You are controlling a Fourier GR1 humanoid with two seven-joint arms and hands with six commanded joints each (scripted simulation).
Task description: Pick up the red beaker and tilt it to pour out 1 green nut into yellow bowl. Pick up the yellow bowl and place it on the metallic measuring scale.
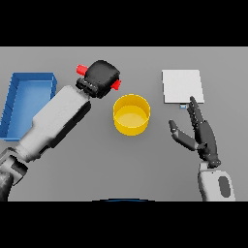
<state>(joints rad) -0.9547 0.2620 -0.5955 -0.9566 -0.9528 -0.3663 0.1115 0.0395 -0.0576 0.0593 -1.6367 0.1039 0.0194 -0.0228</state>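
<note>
My left hand [101, 76] is shut on the red beaker [82, 70], which lies nearly sideways in its grip; only its red ends show, one at the hand's upper left and one at its right edge toward the yellow bowl [131, 114]. The bowl stands at the table's middle, just right of and below the hand. I see no green nut inside it; the beaker's contents are hidden. The metallic measuring scale [181, 86] lies flat at the back right. My right hand [202, 135] rests open right of the bowl, fingers pointing toward the scale.
A blue tray [19, 104] sits at the far left edge of the table, beside my left forearm.
</note>
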